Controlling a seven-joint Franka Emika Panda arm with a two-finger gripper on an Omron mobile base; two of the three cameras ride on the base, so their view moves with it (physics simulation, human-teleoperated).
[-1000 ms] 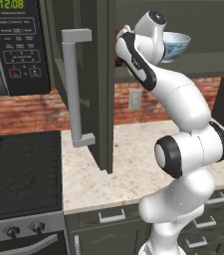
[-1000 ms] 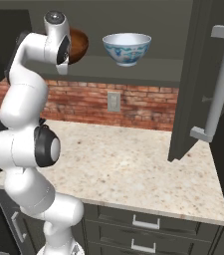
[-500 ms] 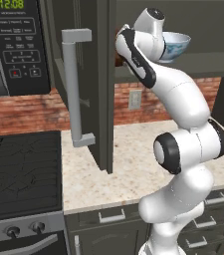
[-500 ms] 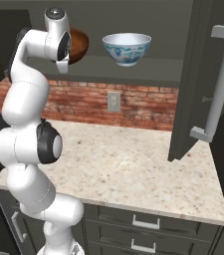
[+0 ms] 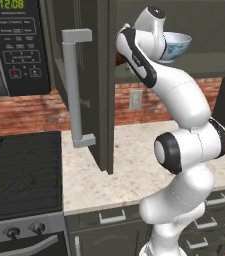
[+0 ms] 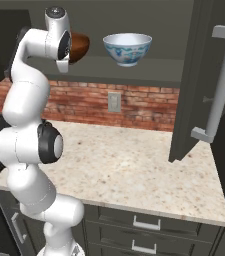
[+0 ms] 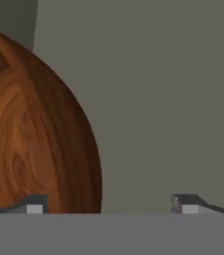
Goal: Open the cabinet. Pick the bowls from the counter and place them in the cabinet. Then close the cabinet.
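Observation:
The cabinet stands open, with its left door and right door swung out. On its shelf sits the white bowl with a blue pattern. The brown wooden bowl rests to its left on the same shelf. My gripper is raised to the shelf beside the brown bowl and is open. Its fingertips stand wide apart, the bowl's rounded side lying by the left one and not clamped. The counter below carries no bowl.
A black microwave hangs left of the cabinet above the stovetop. The left door's long bar handle juts toward the base, and the right door's handle does too. Drawers sit under the counter, against a brick backsplash.
The fingers have spread apart and let go of the brown bowl, which stays on the shelf. The arm has barely moved.

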